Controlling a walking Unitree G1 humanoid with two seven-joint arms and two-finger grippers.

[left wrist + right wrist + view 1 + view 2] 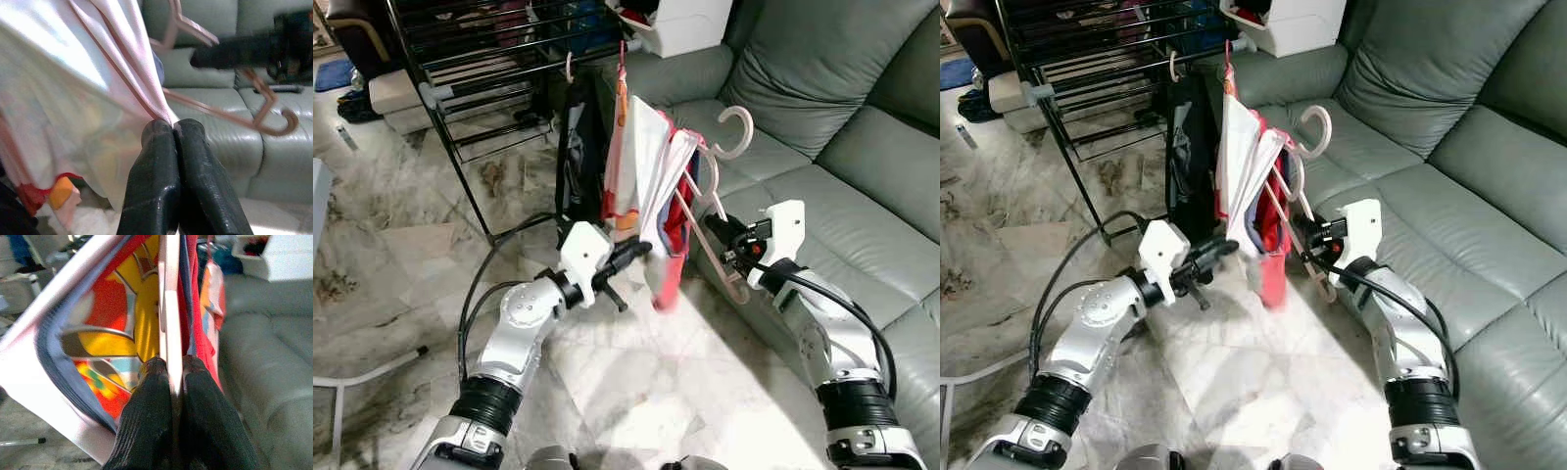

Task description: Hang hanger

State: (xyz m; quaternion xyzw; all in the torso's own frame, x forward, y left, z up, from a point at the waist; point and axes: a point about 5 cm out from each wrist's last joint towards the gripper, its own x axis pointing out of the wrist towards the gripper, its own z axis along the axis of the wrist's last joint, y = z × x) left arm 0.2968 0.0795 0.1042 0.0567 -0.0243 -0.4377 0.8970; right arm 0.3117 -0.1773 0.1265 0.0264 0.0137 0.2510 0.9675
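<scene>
Holding the hanger (710,211) up between both arms, I am in the carrying-and-lining-up step: it is loaded and lifted, but its hook (736,130) is not yet over anything. My right claw (728,245) is clamped narrow on the pale pink frame of the hanger, and the right wrist view shows the flat bar pinched between the two black fingers (146,406). My left claw (631,252) is closed on the hem of the white cloth (651,166), gathering the garments so they hang clear; the left wrist view shows the fabric nipped right at the fingertips (159,134).

The hanger sits tilted in mid-air, just in front of the grey sofa (842,108), its hook pointing up and to the right. The black drying rack (475,59) stands at far left, and a dark garment (576,157) already hangs from its near rail (524,83).

Next, I judge, the hook must be raised and swung left to that rail, then lowered over it. That calls for turning the hanger upright first, and for letting the cloth go only once the hook bears weight.
</scene>
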